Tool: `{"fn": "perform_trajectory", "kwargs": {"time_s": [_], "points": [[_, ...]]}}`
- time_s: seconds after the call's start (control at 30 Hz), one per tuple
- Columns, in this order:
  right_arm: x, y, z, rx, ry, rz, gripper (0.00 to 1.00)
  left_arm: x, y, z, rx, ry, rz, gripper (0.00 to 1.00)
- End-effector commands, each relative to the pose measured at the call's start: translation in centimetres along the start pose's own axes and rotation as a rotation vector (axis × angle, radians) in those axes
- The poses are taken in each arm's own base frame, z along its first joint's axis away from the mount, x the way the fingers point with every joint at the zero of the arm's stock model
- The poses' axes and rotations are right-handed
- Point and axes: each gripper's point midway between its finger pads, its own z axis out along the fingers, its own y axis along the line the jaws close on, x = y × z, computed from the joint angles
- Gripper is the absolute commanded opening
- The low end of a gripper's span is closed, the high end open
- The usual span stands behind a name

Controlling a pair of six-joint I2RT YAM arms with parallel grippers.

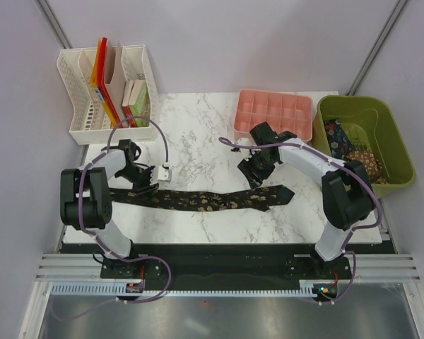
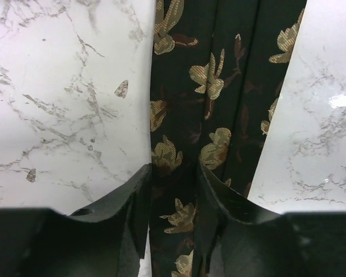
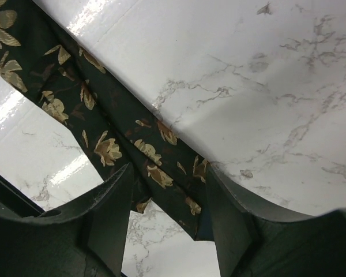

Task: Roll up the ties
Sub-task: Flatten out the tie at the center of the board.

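The long dark necktie with gold-brown flowers [image 1: 198, 200] lies stretched flat across the white marble bench [image 1: 198, 141], doubled over, with its fold by the left arm and both its ends by the right. The left fingers [image 2: 135, 202] stand parted low over the folded end with fabric between them, not visibly pinched; the right fingers [image 3: 112, 202] hang released above the loose ends, grasping nothing. The step in hand seems to be taking hold of the folded end to start the roll. It should go best if the left fingers catch the whole width rather than one edge, turn it squarely along the tie's length so the coil does not cone, and the right fingers keep the rest flat. Beyond the tie sit a pink plastic compartment tray [image 1: 273, 113], an olive-green plastic bin [image 1: 399, 152] holding more patterned ties [image 1: 343, 138], and a white slotted file rack [image 1: 78, 92], all well apart from the work. The looping purple cable [image 1: 155, 134] at the left wrist could snag the fabric
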Motion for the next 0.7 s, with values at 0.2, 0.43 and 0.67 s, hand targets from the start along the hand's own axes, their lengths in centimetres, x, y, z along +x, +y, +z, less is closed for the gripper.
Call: {"fn": "perform_trajectory", "kwargs": {"time_s": [0.2,0.43,0.67], "points": [[2.1,-1.0,4.8,-0.034,0.134,0.099,0.58,-1.3,0.1,-2.3,-0.070,0.011,0.018,0.30],[3.6,-1.2,5.9,-0.075,0.180,0.181,0.58,-2.4,-1.7,-4.2,-0.066,0.007,0.028,0.29],[2.2,-1.6,4.4,-0.084,0.129,0.178,0.58,-0.1,-5.2,-2.0,0.034,0.064,-0.017,0.30]]}}
